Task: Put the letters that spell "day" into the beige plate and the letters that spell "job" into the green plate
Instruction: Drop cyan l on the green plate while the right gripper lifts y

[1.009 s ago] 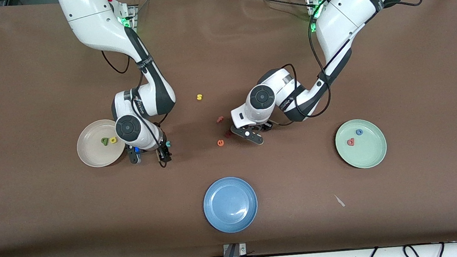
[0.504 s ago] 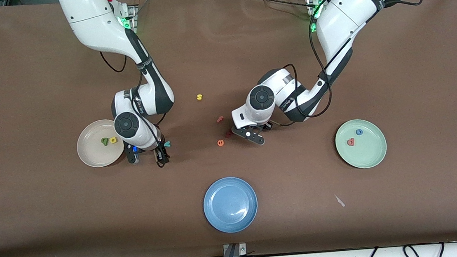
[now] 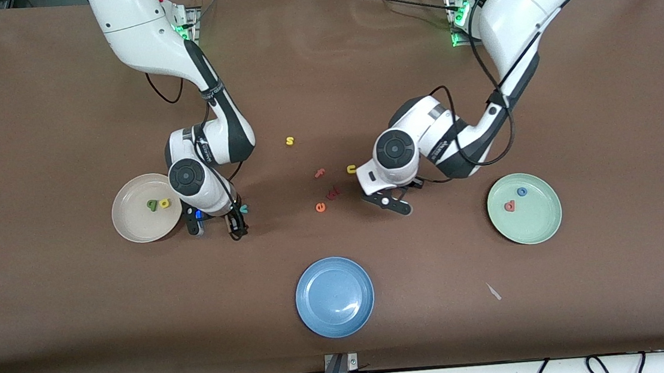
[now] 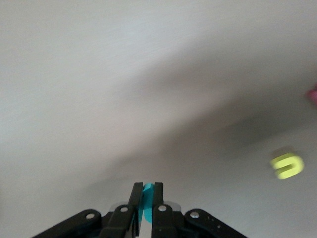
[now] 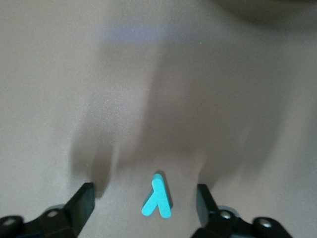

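My left gripper (image 4: pixel 145 191) is shut on a thin teal letter (image 4: pixel 146 197), the "j"; only its edge shows. In the front view the left gripper (image 3: pixel 396 203) hangs over bare table between the loose letters and the green plate (image 3: pixel 537 225). That plate holds a blue "o" (image 3: pixel 522 191) and a red "b" (image 3: pixel 509 206). My right gripper (image 5: pixel 146 201) is open low over the table beside the beige plate (image 3: pixel 134 225). Its fingers (image 5: pixel 83 199) straddle the teal "y" (image 5: pixel 158 199), also seen in the front view (image 3: pixel 243 208). The beige plate holds a green letter (image 3: pixel 153 205) and a yellow letter (image 3: pixel 164 203).
Loose letters lie mid-table: yellow "s" (image 3: pixel 289 141), pink "f" (image 3: pixel 320 173), yellow "u" (image 3: pixel 351 168), orange "e" (image 3: pixel 320 207) and a dark red one (image 3: pixel 333 193). A blue plate (image 3: pixel 334 296) sits nearer the front camera. A paper scrap (image 3: pixel 493 291) lies near the green plate.
The left gripper has shut on the teal letter and carried it away from the loose letters toward the green plate, uncovering the yellow "u". The right gripper has barely shifted.
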